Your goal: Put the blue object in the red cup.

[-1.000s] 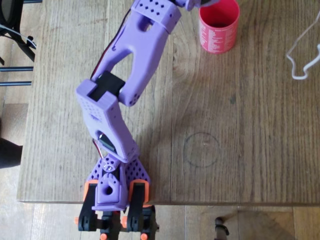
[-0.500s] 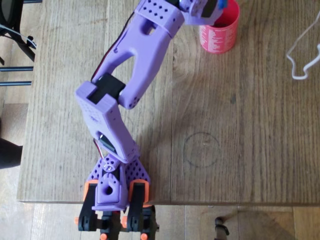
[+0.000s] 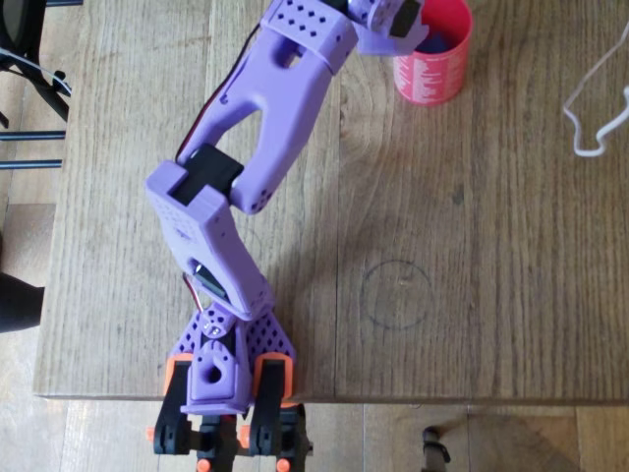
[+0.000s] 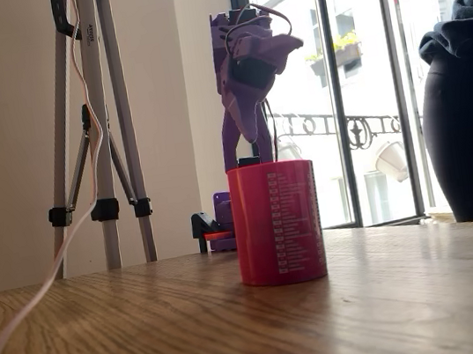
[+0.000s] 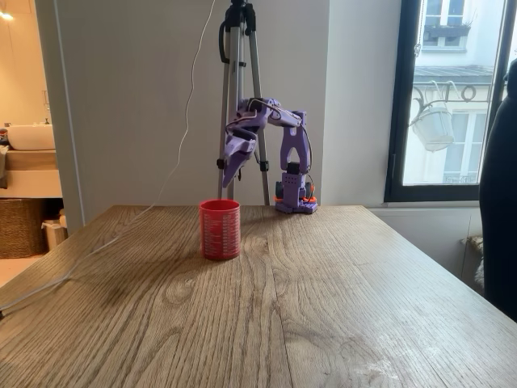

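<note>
The red cup (image 3: 429, 74) stands upright at the far end of the wooden table (image 3: 491, 246), also seen in both fixed views (image 4: 277, 224) (image 5: 220, 230). A dark blue patch inside it, the blue object (image 3: 438, 42), lies on the cup's bottom. My purple gripper (image 3: 405, 22) hangs just above the cup's left rim in the overhead view. It points down over the cup (image 5: 232, 179) (image 4: 246, 153). Its jaws look spread, with nothing blue between them.
A white cable (image 3: 595, 108) lies on the table right of the cup. A tripod (image 5: 240, 97) stands behind the table. A person in dark clothes (image 4: 467, 107) is at the right edge. A faint pencil circle (image 3: 396, 293) marks the table's middle.
Half a second ago a blue piece showed at the gripper's tip over the cup's rim. Now the blue lies inside the cup and the gripper has shifted slightly left.
</note>
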Robot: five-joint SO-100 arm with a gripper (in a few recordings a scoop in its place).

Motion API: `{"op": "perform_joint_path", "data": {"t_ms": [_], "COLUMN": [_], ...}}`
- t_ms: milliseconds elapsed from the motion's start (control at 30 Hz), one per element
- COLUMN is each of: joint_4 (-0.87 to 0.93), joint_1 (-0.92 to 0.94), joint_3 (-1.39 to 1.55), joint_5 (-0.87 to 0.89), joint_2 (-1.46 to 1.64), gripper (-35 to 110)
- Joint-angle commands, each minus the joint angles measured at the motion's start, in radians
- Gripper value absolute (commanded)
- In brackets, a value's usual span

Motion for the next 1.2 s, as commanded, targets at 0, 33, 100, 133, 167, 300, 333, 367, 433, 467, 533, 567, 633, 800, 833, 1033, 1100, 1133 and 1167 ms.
{"op": "perform_joint_path", "data": {"t_ms": [0,33,100,133,167,300,333,367,433,467,533,567,633,800,833,1033,1100,1133,1167], "joint_4": [0.012,0.014,0.015,0.017,0.018,0.011,0.009,0.008,0.003,-0.003,-0.014,-0.014,-0.012,-0.014,-0.015,-0.155,-0.189,-0.198,-0.21], "joint_1": [0.011,0.011,0.011,0.011,0.011,0.003,0.006,0.006,0.005,0.005,0.003,0.002,0.002,0.0,0.0,-0.029,-0.064,-0.087,-0.115], "joint_3": [-0.012,-0.012,-0.012,-0.012,-0.012,-0.025,-0.021,-0.021,-0.021,-0.021,-0.021,-0.021,-0.02,-0.015,-0.014,-0.032,-0.067,-0.089,-0.106], "joint_5": [-0.008,-0.009,-0.015,-0.018,-0.02,-0.052,-0.048,-0.049,-0.052,-0.052,-0.049,-0.049,-0.051,-0.046,-0.046,0.066,0.101,0.115,0.129], "joint_2": [0.117,0.117,0.117,0.117,0.117,0.117,0.121,0.121,0.121,0.121,0.121,0.123,0.124,0.127,0.129,0.152,0.156,0.158,0.161], "gripper": [57,57,57,57,57,1,1,1,1,1,1,1,1,1,1,1,1,1,1]}}
